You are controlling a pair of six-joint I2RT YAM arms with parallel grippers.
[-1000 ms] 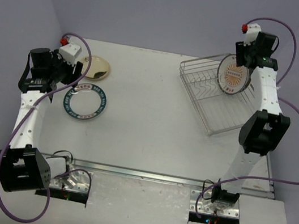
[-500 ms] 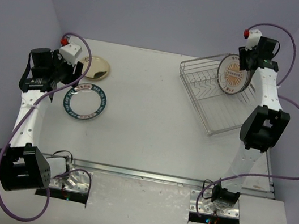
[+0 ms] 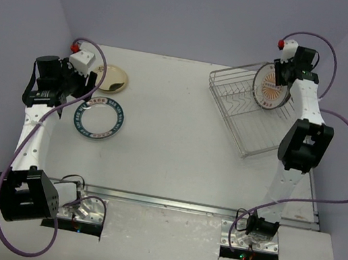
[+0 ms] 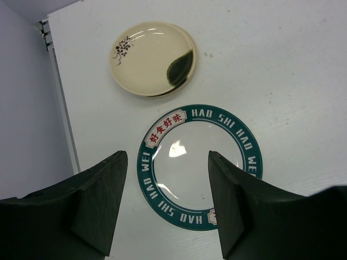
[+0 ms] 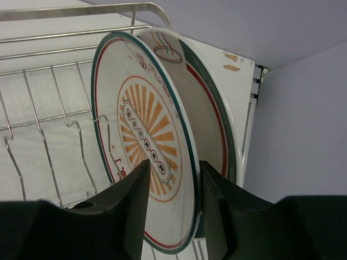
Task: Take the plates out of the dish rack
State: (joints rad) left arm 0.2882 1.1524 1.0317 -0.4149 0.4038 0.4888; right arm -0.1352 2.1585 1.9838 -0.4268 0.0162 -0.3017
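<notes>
The wire dish rack (image 3: pixel 232 104) stands at the back right and holds two upright plates. The front plate (image 3: pixel 271 86) has an orange sunburst and a green and red rim (image 5: pixel 143 135). A second plate (image 5: pixel 211 103) leans right behind it. My right gripper (image 3: pixel 284 72) is open, with its jaws (image 5: pixel 173 165) astride the front plate's rim, one finger on each side. A green-rimmed plate (image 3: pixel 99 119) and a small cream plate (image 3: pixel 112 80) lie flat on the table at the left. My left gripper (image 3: pixel 89 88) hovers open and empty above the green-rimmed plate (image 4: pixel 200 162).
The rack's wire prongs (image 5: pixel 43 108) stand left of the front plate. The cream plate (image 4: pixel 152 58) lies just beyond the green-rimmed one. The table's left edge (image 4: pixel 59 108) is close to both. Purple cables loop around both arms.
My right arm has shifted a little, bringing its gripper closer onto the front plate's rim. The plate still stands in the rack. The left arm has not moved.
</notes>
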